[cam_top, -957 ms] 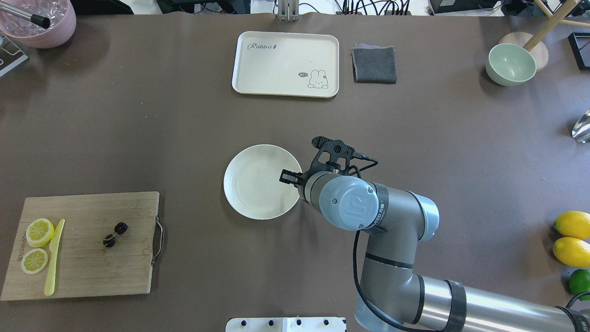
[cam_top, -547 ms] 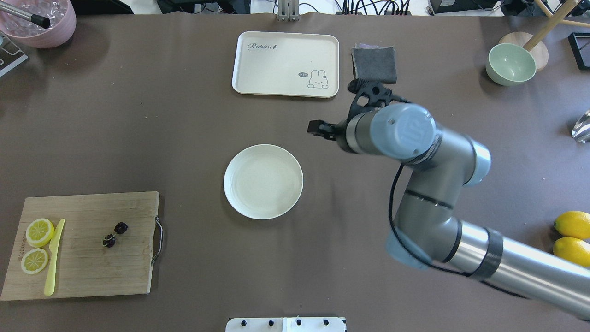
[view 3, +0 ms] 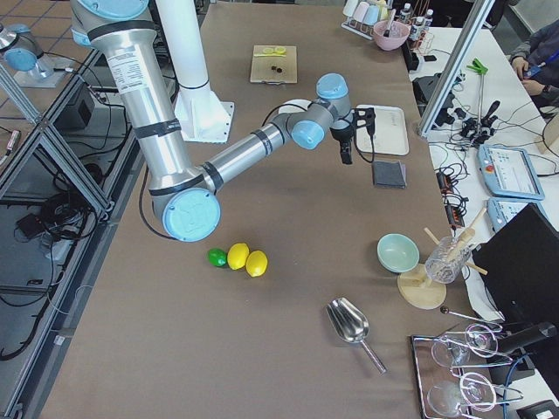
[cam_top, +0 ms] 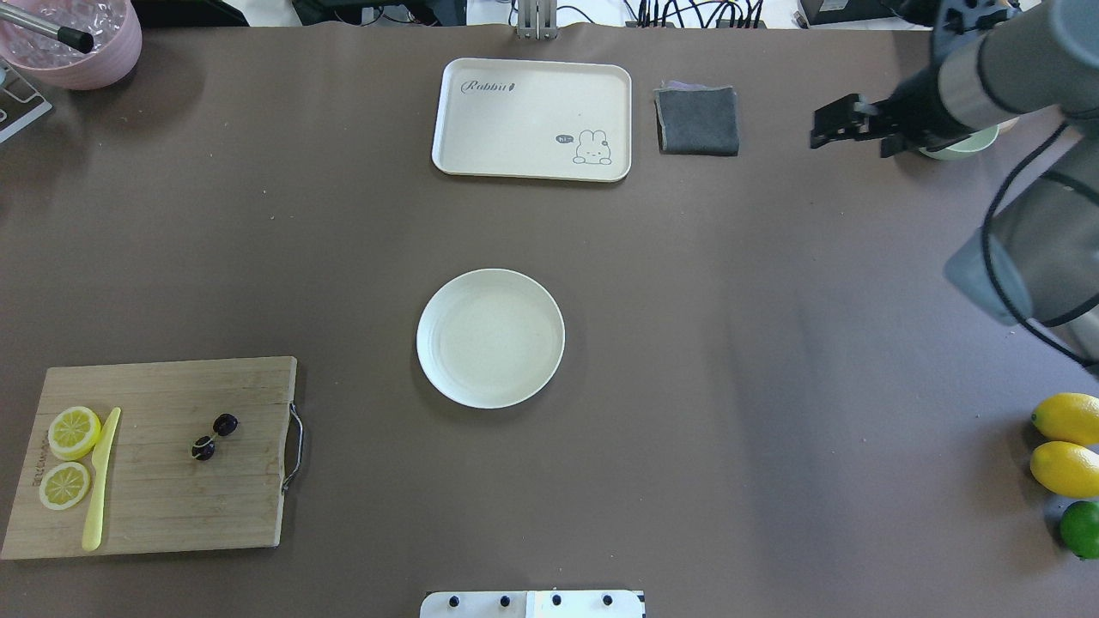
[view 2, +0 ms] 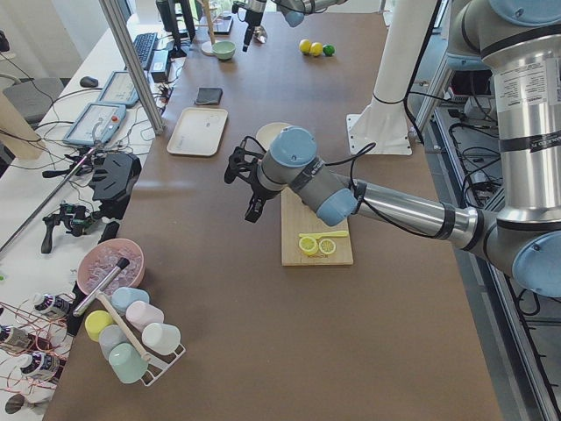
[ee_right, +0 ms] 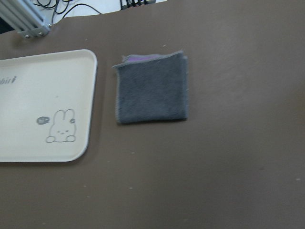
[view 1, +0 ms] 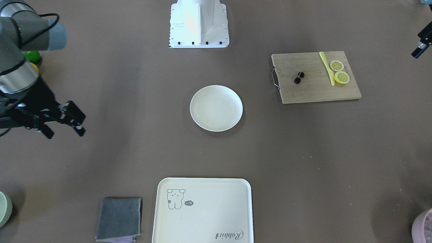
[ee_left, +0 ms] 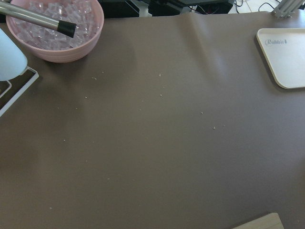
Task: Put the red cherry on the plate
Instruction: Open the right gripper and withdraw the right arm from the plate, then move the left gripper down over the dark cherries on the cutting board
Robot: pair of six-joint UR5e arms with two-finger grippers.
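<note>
**Cherry is lying on the left arm's side, far from the right gripper**

The red cherry (cam_top: 215,436) is resting on the cutting board (cam_top: 154,506) at the near left of the table. It is lying to the right of the lemon slices (cam_top: 74,432) and the yellow knife (cam_top: 100,481). Its two small fruits are lying along a slanted line, from near-left to far-right in the overhead view, with the thin stem joining them. The plate (cam_top: 490,337) is sitting empty in the middle of the table, to the right of the board and well apart from it.

The right gripper (cam_top: 828,124) is hanging at the far right, near the grey cloth (cam_top: 697,120). Its fingers are standing apart and are holding nothing. From there the cherry is lying across the whole table, toward near and left, with the plate between them.

The left gripper (view 2: 244,191) is hovering above the table beside the board, so it is clearly the nearer one. Its fingers are apart. Its wrist camera is showing mostly bare table and one corner of the board at the lower right edge. From this I am judging that the cherry lies more to the right and nearer than where this camera is looking. The pick is looking like work for the left arm, and the picking is not yet begun.
</note>
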